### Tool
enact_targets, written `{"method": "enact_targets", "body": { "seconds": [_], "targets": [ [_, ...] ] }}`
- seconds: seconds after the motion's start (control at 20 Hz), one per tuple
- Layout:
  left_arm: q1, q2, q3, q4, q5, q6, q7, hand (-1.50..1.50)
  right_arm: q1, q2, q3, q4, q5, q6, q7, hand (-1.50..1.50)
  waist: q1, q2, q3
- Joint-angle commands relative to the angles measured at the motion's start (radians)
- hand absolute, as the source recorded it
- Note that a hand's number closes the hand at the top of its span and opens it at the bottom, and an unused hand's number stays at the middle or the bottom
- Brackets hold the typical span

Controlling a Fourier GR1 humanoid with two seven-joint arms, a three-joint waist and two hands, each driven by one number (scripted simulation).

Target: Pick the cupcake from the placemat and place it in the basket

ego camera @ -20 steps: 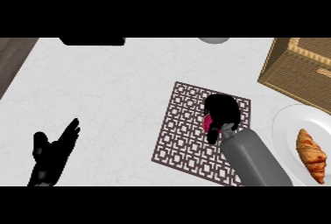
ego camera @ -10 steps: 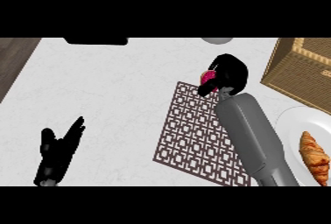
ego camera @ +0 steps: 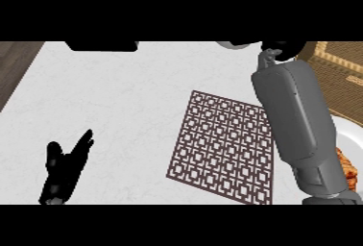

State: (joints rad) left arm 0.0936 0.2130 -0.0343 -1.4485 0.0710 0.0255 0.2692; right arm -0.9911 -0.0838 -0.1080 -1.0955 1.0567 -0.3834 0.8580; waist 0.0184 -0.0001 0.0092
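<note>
- Though it is hidden, the cupcake is judged light, crushable, best held at its wrapper.
- Beside the basket [ego camera: 344, 72], the right hand's [ego camera: 284, 47] grasp cannot be told.

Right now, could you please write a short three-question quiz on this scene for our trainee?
1. True or false: a cupcake lies on the placemat.
2. What lies on the plate? A. a croissant B. an apple C. a spoon
3. Fill in: the open left hand rests at the view's lower ____.
Key: 1 false; 2 A; 3 left.
</note>
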Motion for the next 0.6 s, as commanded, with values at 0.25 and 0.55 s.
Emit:
{"method": "enact_targets", "body": {
  "seconds": [0.25,0.55],
  "targets": [
    [0.037,0.023,0.024,-0.017,0.018,-0.023,0.060,0.00,-0.143,-0.209,-0.124,0.016,0.007,0.076,0.070,1.50,-0.012,0.000,-0.009],
    [0.007,0.018,0.051,0.055,0.030,-0.044,0.020,0.00,-0.208,-0.310,-0.192,0.152,-0.018,0.056,0.023,1.50,-0.006,0.005,-0.010]
  ]
}}
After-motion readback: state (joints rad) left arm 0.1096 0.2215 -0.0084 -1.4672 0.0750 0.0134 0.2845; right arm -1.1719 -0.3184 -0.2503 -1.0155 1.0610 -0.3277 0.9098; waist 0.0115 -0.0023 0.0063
